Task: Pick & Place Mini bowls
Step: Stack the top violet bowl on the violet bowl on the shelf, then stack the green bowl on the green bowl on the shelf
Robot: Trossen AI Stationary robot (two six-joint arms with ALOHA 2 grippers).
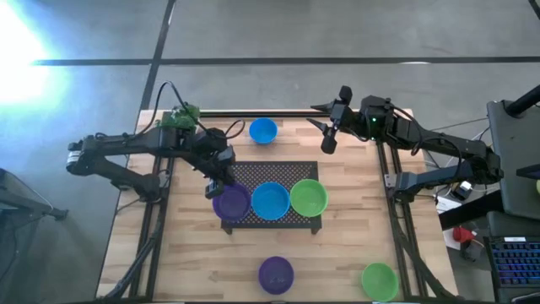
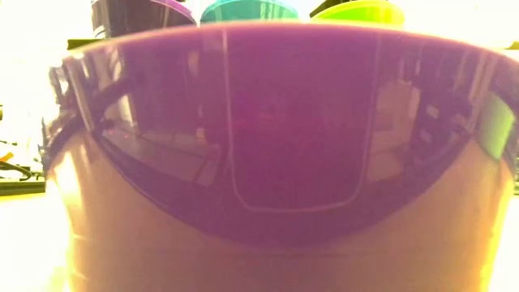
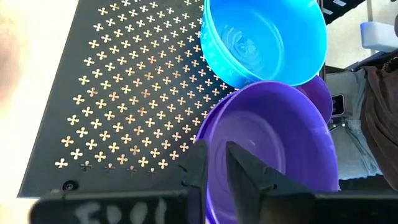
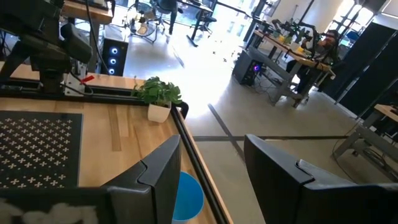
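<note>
Three mini bowls sit in a row on the black mesh mat (image 1: 295,169): a purple bowl (image 1: 232,204), a blue bowl (image 1: 270,201) and a green bowl (image 1: 309,197). My left gripper (image 1: 216,187) reaches slanting down from the table's left. It stands open, its fingers on either side of the purple bowl's (image 3: 280,137) rim. My right gripper (image 1: 329,139) hangs open and raised at the far right, holding nothing. In the right wrist view its fingers (image 4: 161,174) stand wide apart. My left gripper (image 3: 216,149) has one finger (image 3: 249,177) inside the purple bowl and the other outside its rim (image 3: 214,168), on the side facing the table's far edge. The gap looks wider than the wall; whether either finger touches it I cannot tell. The bowl sits upright on the mat.
A second blue bowl (image 1: 262,130) stands at the far edge beside a small plant (image 1: 181,116). Another purple bowl (image 1: 275,274) and another green bowl (image 1: 379,280) sit near the front edge. That purple bowl (image 2: 276,162) fills the low view.
</note>
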